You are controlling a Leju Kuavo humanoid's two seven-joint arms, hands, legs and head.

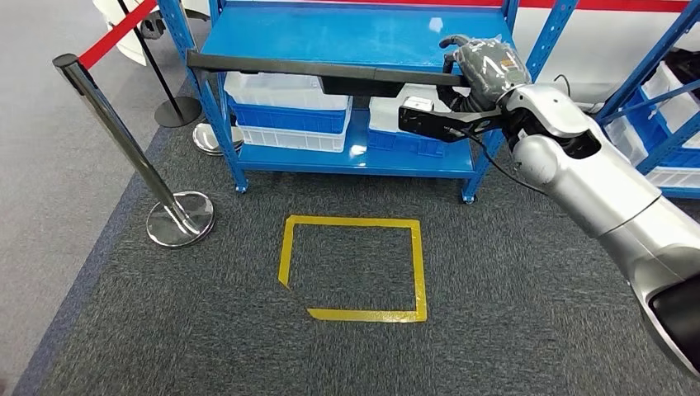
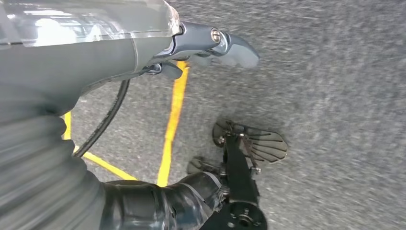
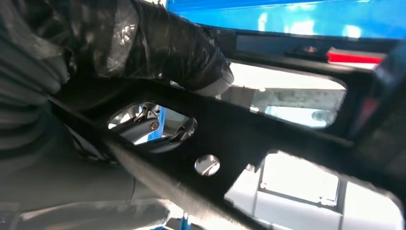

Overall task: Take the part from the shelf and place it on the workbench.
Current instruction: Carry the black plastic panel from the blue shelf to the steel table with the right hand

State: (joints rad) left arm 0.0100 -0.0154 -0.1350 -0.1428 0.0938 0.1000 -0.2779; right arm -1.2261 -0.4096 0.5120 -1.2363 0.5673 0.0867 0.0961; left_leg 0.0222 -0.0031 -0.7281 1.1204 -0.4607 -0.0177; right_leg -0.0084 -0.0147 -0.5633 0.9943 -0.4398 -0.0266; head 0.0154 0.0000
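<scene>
The right hand had its fingers closed around one end of the long black part, which reached sideways from them above the blue shelf, so lifting out was underway and carrying to the workbench seemed next, while the left hand hung with fingers loosely apart, holding nothing.

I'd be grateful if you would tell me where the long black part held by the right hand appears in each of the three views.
Head view: the black part stretches across the upper middle, in front of the blue shelf, gripped at one end by the right hand.
Left wrist view: not in it.
Right wrist view: the black part crosses the frame diagonally under the right hand.
Shared landmark: the blue shelf.
</scene>
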